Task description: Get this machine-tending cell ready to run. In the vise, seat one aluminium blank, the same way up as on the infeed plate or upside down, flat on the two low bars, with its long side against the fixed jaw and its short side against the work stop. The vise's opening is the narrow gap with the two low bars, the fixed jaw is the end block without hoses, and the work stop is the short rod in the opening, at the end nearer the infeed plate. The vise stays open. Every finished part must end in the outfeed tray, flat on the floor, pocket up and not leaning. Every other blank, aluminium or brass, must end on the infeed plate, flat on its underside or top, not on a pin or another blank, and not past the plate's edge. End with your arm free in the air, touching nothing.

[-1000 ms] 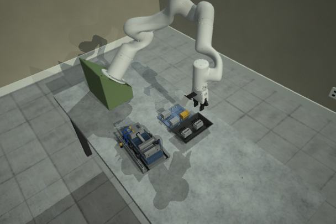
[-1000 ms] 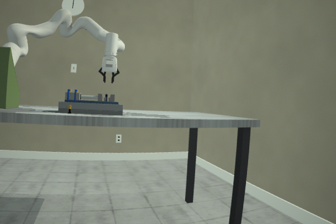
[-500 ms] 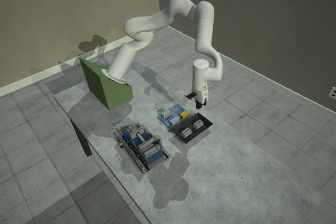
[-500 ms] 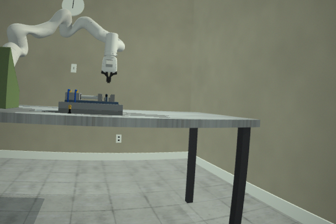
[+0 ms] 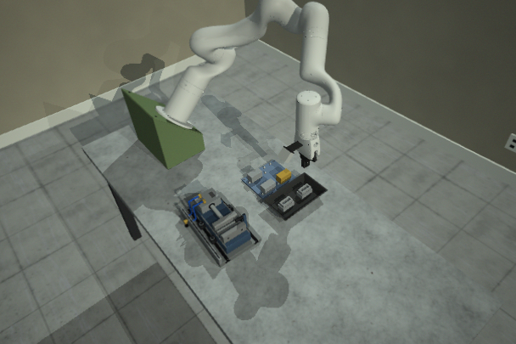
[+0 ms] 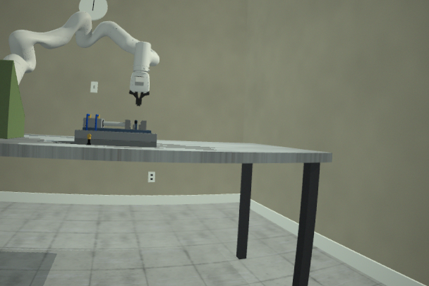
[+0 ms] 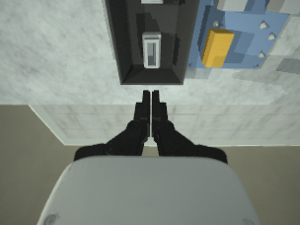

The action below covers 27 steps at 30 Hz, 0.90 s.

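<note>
My gripper (image 5: pixel 306 163) is shut and empty, hanging in the air above the far end of the black outfeed tray (image 5: pixel 294 196). It also shows in the side view (image 6: pixel 138 102) and the wrist view (image 7: pixel 150 94). Two finished parts (image 5: pixel 285 202) (image 5: pixel 304 190) lie in the tray, and one shows pocket up in the wrist view (image 7: pixel 151 49). The blue infeed plate (image 5: pixel 267 177) beside the tray carries a brass blank (image 5: pixel 283 176) (image 7: pixel 217 47) and two aluminium blanks (image 5: pixel 255 176) (image 5: pixel 267 186). The vise (image 5: pixel 221 222) stands nearer the front. I cannot tell what lies in its opening.
The green arm pedestal (image 5: pixel 163 131) stands at the table's back left. The table's far edge (image 7: pixel 99 106) runs close under my fingers, just beyond the tray's end. The vise's hoses (image 6: pixel 91 121) stick up at its left end in the side view.
</note>
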### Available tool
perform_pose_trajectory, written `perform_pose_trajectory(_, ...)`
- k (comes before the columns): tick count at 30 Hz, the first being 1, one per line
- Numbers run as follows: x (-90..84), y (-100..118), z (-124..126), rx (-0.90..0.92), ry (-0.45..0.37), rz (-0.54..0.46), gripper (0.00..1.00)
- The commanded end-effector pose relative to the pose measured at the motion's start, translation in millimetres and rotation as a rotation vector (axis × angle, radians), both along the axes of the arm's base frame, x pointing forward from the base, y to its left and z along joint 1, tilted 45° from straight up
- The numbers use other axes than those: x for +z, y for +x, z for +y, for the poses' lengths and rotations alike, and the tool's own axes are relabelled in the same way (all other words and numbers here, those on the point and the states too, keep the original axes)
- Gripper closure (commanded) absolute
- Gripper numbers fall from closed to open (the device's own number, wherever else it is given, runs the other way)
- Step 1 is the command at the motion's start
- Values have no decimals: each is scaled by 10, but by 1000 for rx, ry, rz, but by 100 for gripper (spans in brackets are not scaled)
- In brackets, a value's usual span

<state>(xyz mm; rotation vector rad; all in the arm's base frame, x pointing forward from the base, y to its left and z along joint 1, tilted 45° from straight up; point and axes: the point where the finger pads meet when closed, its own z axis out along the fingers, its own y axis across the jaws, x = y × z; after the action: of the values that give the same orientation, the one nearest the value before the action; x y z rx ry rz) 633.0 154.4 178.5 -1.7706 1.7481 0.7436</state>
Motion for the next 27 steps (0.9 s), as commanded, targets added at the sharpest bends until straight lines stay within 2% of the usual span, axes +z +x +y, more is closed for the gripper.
perform_pose_trajectory(1, 8, 7, -5, -1, 0, -2, 100)
perform_pose_trajectory(3, -13, -33, -30, -1, 0, -2, 100)
perform_pose_trajectory(6, -166, -362, -211, -2, 2, -4, 100)
perform_pose_trajectory(8, -166, -362, -211, -2, 2, -4, 100)
perform_pose_trajectory(9, -244, -551, -300, -2, 2, -4, 100)
perform_pose_trajectory(12, -315, -742, -379, -3, 2, -5, 100)
perform_pose_trajectory(23, -582, -1669, -645, -3, 1, -4, 100)
perform_pose_trajectory(25, -582, -1669, -645, -3, 1, -4, 100)
perform_pose_trajectory(26, -627, -1878, -682, -2, 1, -3, 100)
perform_pose_trajectory(27, -648, -1983, -697, -2, 0, -2, 100)
